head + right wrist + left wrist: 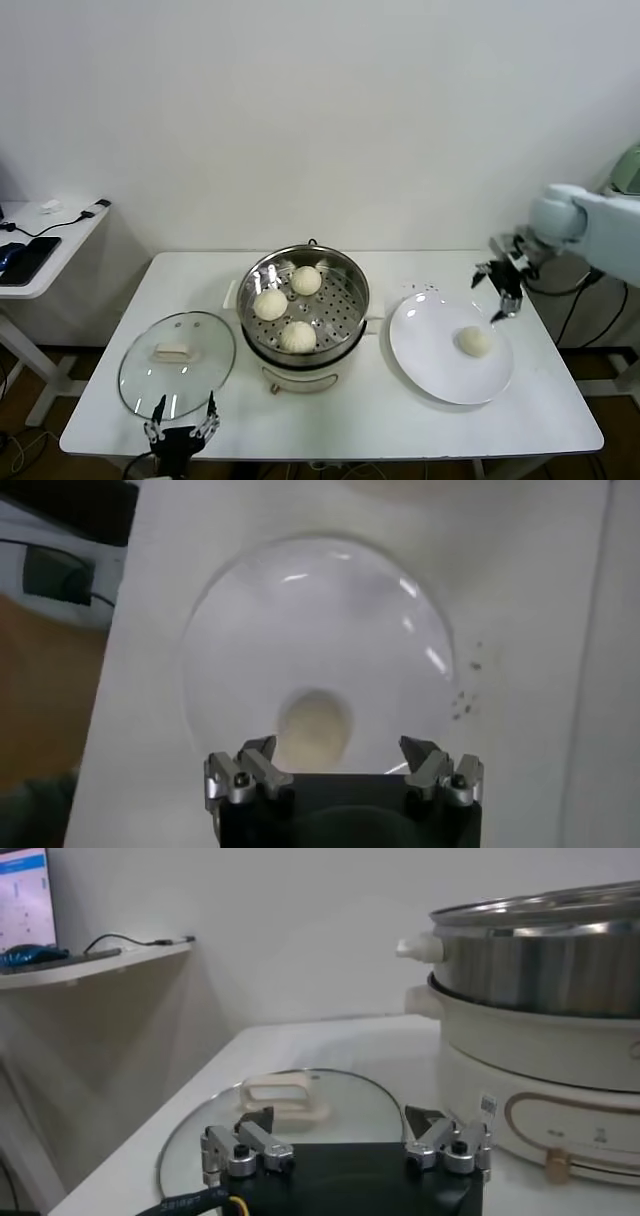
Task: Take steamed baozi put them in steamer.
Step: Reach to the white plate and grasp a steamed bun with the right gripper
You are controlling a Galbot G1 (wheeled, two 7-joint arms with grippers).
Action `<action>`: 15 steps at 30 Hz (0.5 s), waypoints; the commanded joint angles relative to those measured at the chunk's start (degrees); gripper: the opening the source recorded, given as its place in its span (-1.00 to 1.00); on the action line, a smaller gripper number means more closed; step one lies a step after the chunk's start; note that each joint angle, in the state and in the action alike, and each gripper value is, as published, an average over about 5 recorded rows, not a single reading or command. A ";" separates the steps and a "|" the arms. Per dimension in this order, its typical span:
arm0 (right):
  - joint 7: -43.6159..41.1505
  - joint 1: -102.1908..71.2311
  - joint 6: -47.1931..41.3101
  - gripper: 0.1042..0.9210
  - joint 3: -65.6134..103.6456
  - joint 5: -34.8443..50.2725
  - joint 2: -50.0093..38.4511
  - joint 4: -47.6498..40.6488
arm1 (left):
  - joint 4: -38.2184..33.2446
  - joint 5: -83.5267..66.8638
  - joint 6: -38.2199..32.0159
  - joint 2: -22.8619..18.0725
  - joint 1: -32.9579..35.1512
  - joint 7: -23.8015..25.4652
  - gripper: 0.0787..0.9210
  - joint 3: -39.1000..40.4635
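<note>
The steel steamer (pixel 345 276) stands mid-table on its cream base and holds three baozi (pixel 306 280) (pixel 270 304) (pixel 298 337). A fourth baozi (pixel 473 341) lies on the white plate (pixel 430 360) to the right; it also shows in the right wrist view (pixel 314 723). My right gripper (pixel 500 292) hovers open and empty above the plate's far right edge, a little above the bun. My left gripper (pixel 182 421) is open and empty, parked low at the table's front edge by the glass lid. The steamer's side fills the right part of the left wrist view (pixel 540 1018).
The glass lid with white handle (pixel 177 362) lies flat left of the steamer, also in the left wrist view (pixel 285 1098). A side table with a phone (pixel 25 258) and cables stands at far left. A wall runs behind the table.
</note>
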 commanded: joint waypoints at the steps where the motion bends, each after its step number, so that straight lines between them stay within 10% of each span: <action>1: 2.98 -21.33 -6.33 0.76 14.54 -6.72 -2.74 -4.10 | 0.30 -0.07 -0.05 -0.16 0.18 0.01 0.77 0.13; 15: 6.71 -24.91 -6.49 0.76 19.61 -7.96 4.32 -10.83 | 0.67 0.21 -0.20 0.04 -0.12 0.03 0.77 0.03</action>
